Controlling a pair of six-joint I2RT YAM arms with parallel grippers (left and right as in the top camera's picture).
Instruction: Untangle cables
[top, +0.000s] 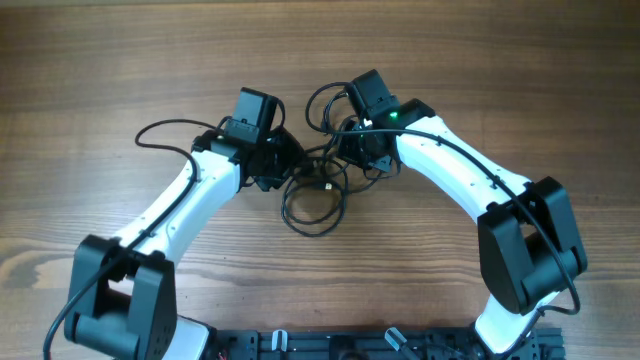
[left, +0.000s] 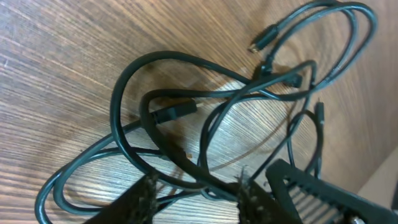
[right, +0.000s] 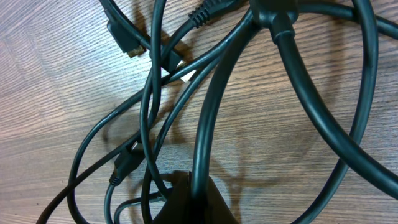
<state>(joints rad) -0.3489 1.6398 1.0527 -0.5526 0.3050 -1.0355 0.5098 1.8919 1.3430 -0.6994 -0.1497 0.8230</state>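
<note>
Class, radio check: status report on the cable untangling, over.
Left gripper open, straddling the cables. Right gripper shut on one strand. Loops tangled, overlapping; only crossing strands in the way.

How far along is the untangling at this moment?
Done: nothing obvious; the cables lie crossed in one bunch. In hand: the right gripper is shut on a strand, the left gripper open astride others. Left: separating every loop and plug.
</note>
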